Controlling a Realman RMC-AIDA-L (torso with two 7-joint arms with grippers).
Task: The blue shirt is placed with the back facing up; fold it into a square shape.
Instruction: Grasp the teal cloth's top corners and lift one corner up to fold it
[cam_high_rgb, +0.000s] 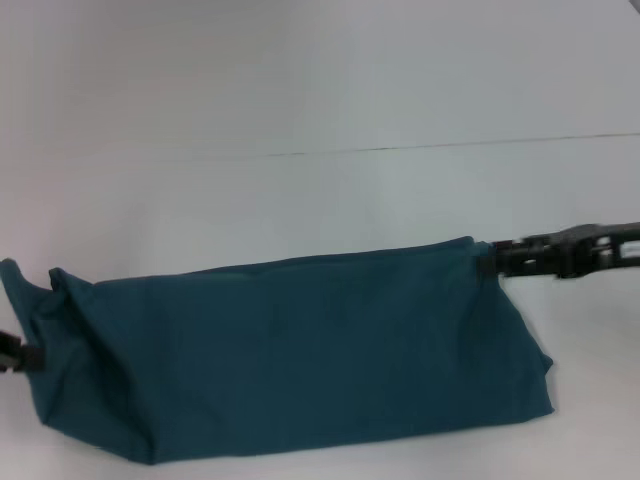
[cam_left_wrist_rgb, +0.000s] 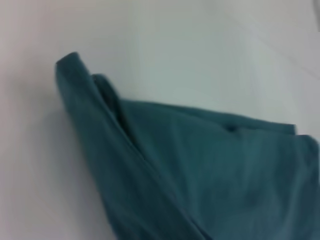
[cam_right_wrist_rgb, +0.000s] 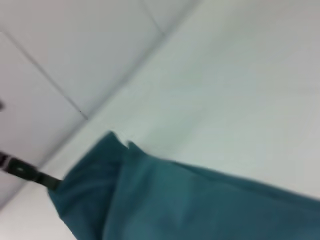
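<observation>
I have the blue shirt stretched into a long band across the near part of the white table, running from my left edge almost to the right side, plain fabric facing up with no lettering showing.

The right gripper comes in from the right and meets the shirt at its far right corner; the fingers are open at the cloth there, and the corner stands a little higher than the fabric beside it.

The left gripper is only a dark tip at the left edge of the head view, touching the shirt's left end. That end rises into two small peaks, so it looks pinched on the fabric, though so little of it shows that I can't be sure.

From the left wrist view I see the shirt with a raised, layered edge over the table. The right wrist view shows the shirt and, at its far end, the left gripper against the cloth.
</observation>
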